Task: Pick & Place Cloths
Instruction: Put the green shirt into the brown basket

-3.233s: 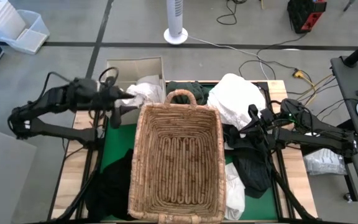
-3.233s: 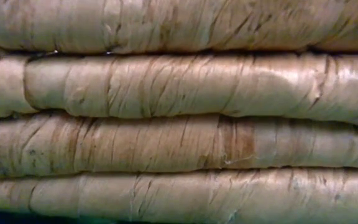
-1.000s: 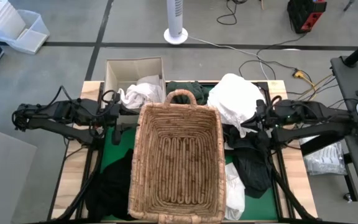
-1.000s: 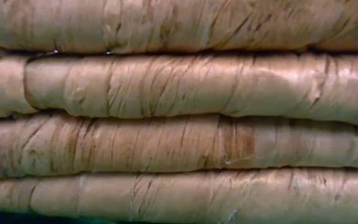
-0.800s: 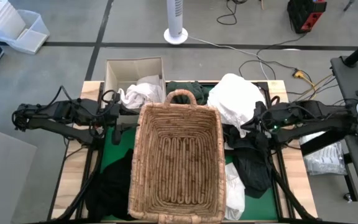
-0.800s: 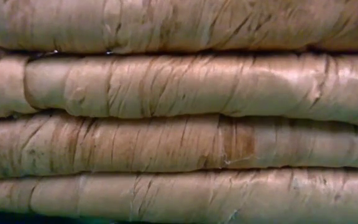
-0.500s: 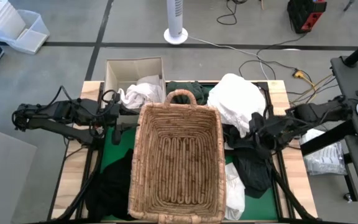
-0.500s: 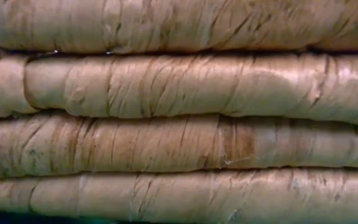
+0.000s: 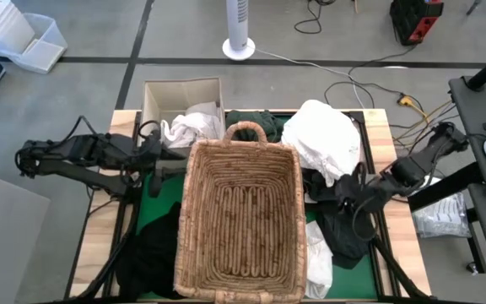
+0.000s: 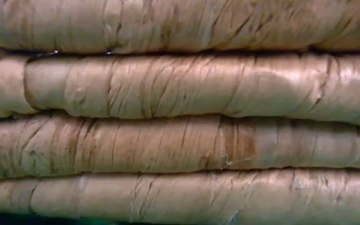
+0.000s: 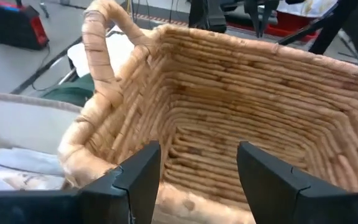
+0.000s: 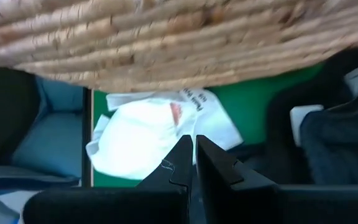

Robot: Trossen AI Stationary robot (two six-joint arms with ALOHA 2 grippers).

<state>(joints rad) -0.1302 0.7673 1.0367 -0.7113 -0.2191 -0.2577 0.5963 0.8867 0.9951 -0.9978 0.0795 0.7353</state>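
A wicker basket (image 9: 239, 224) stands on the green mat (image 9: 154, 190) in the middle of the table; its wall fills the low view (image 10: 180, 112). Cloths lie around it: a white one (image 9: 321, 135) at the far right, a dark green one (image 9: 256, 120) behind the handle, a white one (image 9: 191, 127) at the far left, a black one (image 9: 154, 249) at the near left, and dark ones (image 9: 344, 232) and a white one (image 9: 317, 257) on the right. My left gripper (image 9: 175, 165) is open and empty at the basket's left rim (image 11: 197, 180). My right gripper (image 9: 341, 201) is shut above the dark cloths, its fingers toward the white cloth (image 12: 151, 134) beside the basket.
An open cardboard box (image 9: 171, 93) stands at the table's far left corner. A clear plastic bag (image 9: 441, 221) lies off the table's right edge. The basket's arched handle (image 9: 247, 131) rises at its far end. Bare mat shows left of the basket.
My right gripper has gone toward the table's near edge, over the dark cloths on the right. Its arm has swung from lying level across the table's right side to slanting in from the far right. The cloths and the basket have stayed in place.
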